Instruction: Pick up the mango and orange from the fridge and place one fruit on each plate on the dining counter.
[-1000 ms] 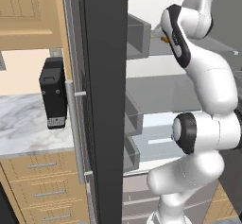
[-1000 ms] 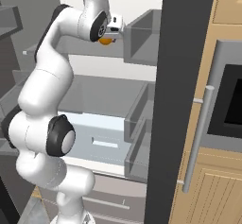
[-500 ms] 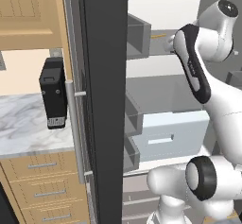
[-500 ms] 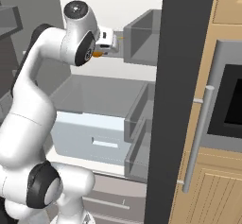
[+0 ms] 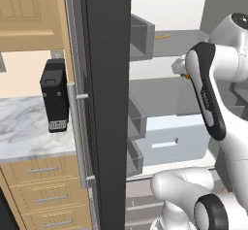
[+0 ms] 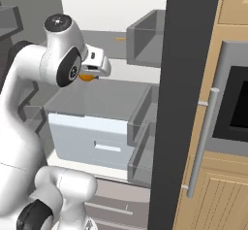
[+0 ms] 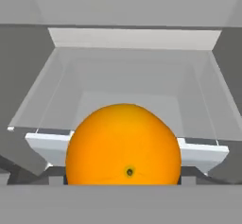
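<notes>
orange held in front of the open fridge

left base view: the fridge (image 5: 104, 103) stands open, its dark grey door edge upright in the middle with a long silver bar handle (image 5: 77, 132) on it. behind the door are grey door bins and a pale steel drawer (image 5: 169, 139). the white arm bends across the right side, and a sliver of the orange (image 5: 186, 76) peeks out beside the hand. a black appliance (image 5: 54, 95) sits on the marble wall counter (image 5: 29, 132) at left.

right base view: the gripper (image 6: 89, 74) sits above the steel drawer, in front of the fridge's white inside, with the orange showing just under the hand. a built-in oven (image 6: 232, 103) is at far right.

hand view: the orange lies close up between the finger tips, low in the middle, so the jaws are clamped on it. below and beyond it the drawer is shut.
</notes>
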Controlling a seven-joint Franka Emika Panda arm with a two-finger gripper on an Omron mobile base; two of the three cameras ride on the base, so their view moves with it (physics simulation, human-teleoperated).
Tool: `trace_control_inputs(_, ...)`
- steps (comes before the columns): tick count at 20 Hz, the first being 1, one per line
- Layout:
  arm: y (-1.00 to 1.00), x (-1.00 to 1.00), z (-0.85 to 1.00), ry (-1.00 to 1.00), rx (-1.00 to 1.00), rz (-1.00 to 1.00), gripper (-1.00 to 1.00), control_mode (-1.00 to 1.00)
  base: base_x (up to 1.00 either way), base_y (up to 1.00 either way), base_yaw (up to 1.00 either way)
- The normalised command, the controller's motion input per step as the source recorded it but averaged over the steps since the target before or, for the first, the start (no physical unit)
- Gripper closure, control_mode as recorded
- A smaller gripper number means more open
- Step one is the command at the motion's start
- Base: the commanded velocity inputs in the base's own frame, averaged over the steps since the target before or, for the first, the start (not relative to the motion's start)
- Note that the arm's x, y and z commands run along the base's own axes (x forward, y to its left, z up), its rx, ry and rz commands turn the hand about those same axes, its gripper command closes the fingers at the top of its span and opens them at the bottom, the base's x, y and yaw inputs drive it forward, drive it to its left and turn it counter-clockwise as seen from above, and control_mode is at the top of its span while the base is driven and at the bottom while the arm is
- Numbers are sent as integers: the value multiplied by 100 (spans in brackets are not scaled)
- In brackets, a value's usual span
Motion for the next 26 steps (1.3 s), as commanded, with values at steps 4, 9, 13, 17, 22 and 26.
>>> trace_control_inputs(4, 35, -41, -72, 38, 0, -9, 100, -100, 0, 0, 0)
trace_control_inputs(9, 0, -56, -98, 18, 1, -1, 100, -100, 0, 0, 0)
trace_control_inputs(13, 0, -59, -51, 9, 4, -1, 100, -100, 0, 0, 0)
trace_control_inputs(17, -1, -97, 4, 0, 7, -4, 100, -100, 0, 0, 0)
trace_control_inputs(22, -5, -98, 27, 0, 7, -14, 100, -100, 0, 0, 0)
trace_control_inputs(26, -14, -52, 7, 0, 3, -18, 100, -100, 0, 0, 0)
